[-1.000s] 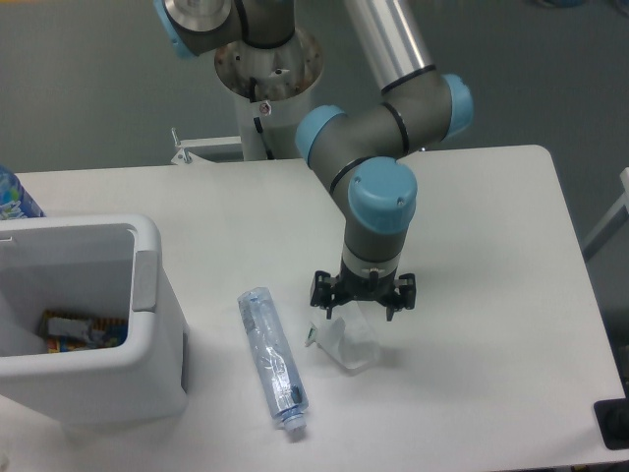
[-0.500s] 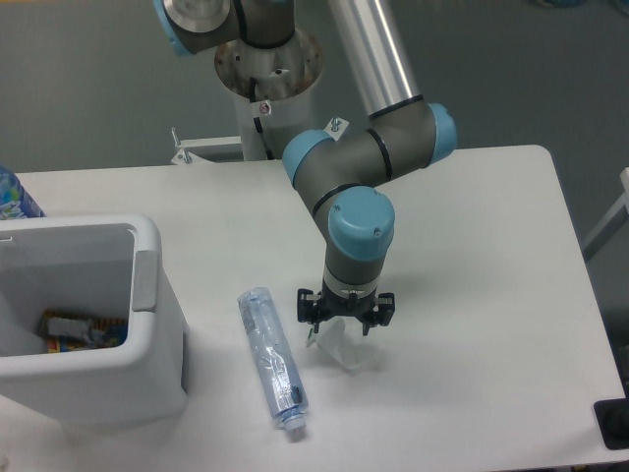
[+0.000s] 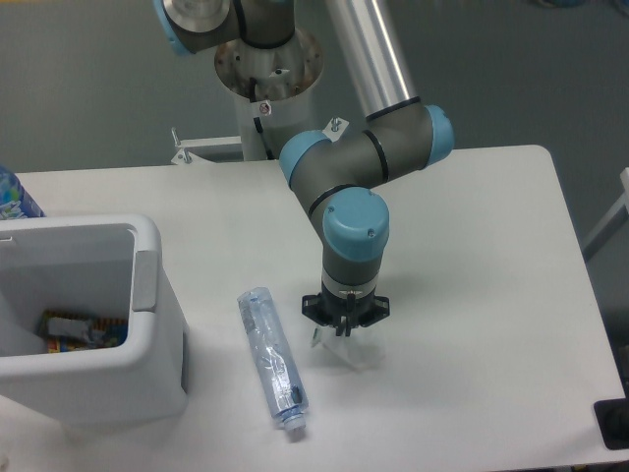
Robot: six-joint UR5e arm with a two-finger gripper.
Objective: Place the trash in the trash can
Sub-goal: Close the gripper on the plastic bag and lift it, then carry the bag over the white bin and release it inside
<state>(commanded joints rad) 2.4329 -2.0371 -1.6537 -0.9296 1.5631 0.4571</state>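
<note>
The crumpled whitish translucent wrapper (image 3: 352, 351) lies on the table right of the bottle. My gripper (image 3: 344, 325) stands straight down on its top, fingers drawn together and pinching it. The flattened clear bluish bottle (image 3: 272, 359) lies lengthwise on the table, left of the gripper, cap end toward the front. The white trash can (image 3: 147, 285) stands at the left edge, its greyish tab facing the bottle.
A colourful orange-blue packet (image 3: 83, 329) lies inside the can. The top of a blue-capped bottle (image 3: 14, 197) shows behind the can at far left. The arm's base column (image 3: 267, 88) rises at the table's back.
The gripper has moved a little left and down onto the wrapper, and its fingers have closed from wide apart to together on it.
</note>
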